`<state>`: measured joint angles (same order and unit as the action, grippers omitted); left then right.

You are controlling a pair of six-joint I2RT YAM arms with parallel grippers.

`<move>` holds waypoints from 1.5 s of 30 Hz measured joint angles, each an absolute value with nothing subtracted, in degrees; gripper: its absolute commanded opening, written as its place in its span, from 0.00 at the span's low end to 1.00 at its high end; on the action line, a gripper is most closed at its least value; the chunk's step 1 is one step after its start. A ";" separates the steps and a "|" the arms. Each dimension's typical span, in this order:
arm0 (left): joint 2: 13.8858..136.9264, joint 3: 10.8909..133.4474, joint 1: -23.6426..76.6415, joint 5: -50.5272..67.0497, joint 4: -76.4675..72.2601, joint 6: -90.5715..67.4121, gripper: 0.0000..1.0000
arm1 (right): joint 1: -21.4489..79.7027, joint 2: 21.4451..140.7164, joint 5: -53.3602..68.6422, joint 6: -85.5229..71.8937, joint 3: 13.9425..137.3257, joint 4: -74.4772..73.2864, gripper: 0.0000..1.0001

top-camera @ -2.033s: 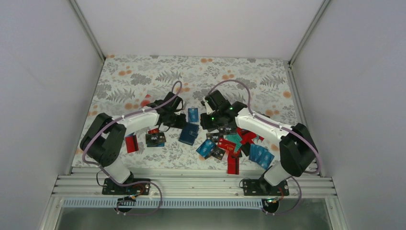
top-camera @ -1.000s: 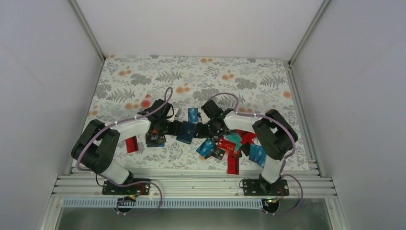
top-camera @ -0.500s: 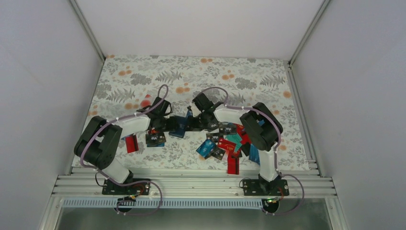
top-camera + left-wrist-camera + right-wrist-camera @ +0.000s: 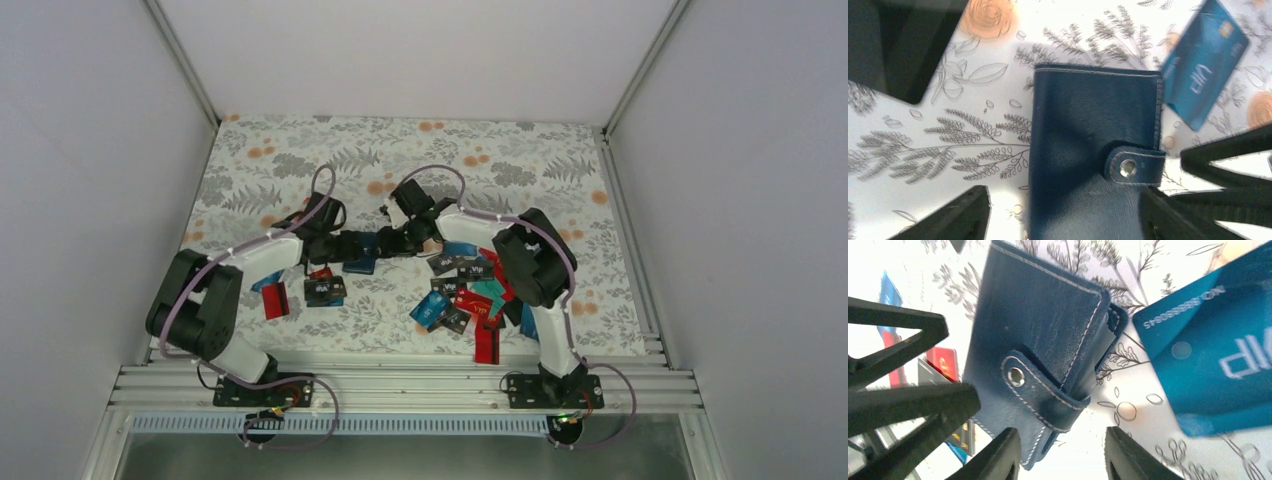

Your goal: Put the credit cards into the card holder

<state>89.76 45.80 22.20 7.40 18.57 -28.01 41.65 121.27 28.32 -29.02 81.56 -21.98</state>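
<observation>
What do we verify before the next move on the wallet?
1. Is the wallet open for cards: not ok, snap strap fastened.
2. Is the wallet flat on the table: ok.
3. Left end effector open, straddling wallet: ok.
4. Right end effector open at the strap end: ok.
5. Room between the two end effectors: not ok, crowded over the wallet.
6. Nearest blue card clear of wallet: cannot tell.

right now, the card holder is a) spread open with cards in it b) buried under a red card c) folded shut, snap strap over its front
c: both wrist views show the card holder folded shut, its snap strap wrapped onto the front face, nothing lying on it
</observation>
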 measured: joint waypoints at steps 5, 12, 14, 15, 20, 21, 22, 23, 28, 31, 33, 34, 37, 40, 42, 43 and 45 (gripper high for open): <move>84.49 48.69 22.24 5.04 21.58 -25.80 1.00 | 41.15 114.43 24.73 -25.45 81.56 -24.71 0.85; 80.20 57.49 23.83 -2.13 26.24 -22.83 1.00 | 40.01 98.59 17.08 -21.91 81.56 -25.98 1.00; 79.15 60.29 25.19 -4.73 27.79 -21.85 1.00 | 39.77 95.11 14.35 -21.26 81.54 -26.28 1.00; 78.48 61.67 25.91 -6.39 28.42 -21.45 1.00 | 39.66 93.65 12.99 -20.99 81.52 -26.50 1.00; 73.82 67.48 29.85 -15.40 30.37 -18.70 1.00 | 39.07 86.98 5.61 -19.70 81.45 -27.33 1.00; 73.38 68.75 30.26 -16.84 30.79 -18.35 1.00 | 38.85 85.78 4.34 -19.53 81.45 -27.49 1.00; 72.90 70.22 30.65 -18.76 31.05 -17.98 1.00 | 38.63 84.82 3.31 -19.35 81.45 -27.57 1.00; 72.29 71.26 30.87 -20.69 31.03 -17.69 1.00 | 38.41 83.74 2.04 -19.20 81.45 -27.75 1.00; 65.30 70.28 31.42 -27.88 28.86 -15.62 1.00 | 37.82 78.81 -4.60 -19.64 81.45 -28.12 1.00; 59.33 66.87 31.42 -31.33 24.34 -11.29 1.00 | 37.78 75.61 -7.18 -18.83 81.41 -27.53 1.00; 56.60 64.79 31.40 -33.26 21.74 -9.06 1.00 | 37.78 73.32 -6.96 -17.28 81.30 -25.74 1.00; 55.51 63.61 31.40 -34.11 20.34 -7.86 1.00 | 37.78 72.10 -6.24 -15.86 80.93 -23.81 1.00; 53.41 59.46 31.29 -35.22 15.75 -4.43 1.00 | 37.78 68.51 -5.85 -12.99 78.04 -17.69 1.00; 52.01 53.87 30.57 -34.61 10.70 -0.75 1.00 | 37.78 66.28 -8.82 -11.44 73.65 -12.71 1.00; 51.86 50.87 28.93 -33.41 8.32 0.12 1.00 | 37.78 66.28 -11.44 -10.28 71.07 -10.79 1.00; 51.88 49.06 27.64 -32.60 6.50 0.49 1.00 | 37.69 66.52 -12.99 -9.45 69.41 -9.87 1.00; 51.64 45.19 25.67 -31.73 2.66 1.13 1.00 | 37.39 67.07 -15.90 -7.79 65.80 -8.10 1.00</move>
<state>51.64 45.19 25.67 -31.73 2.66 1.13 37.39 67.07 -15.90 -7.79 65.80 -8.10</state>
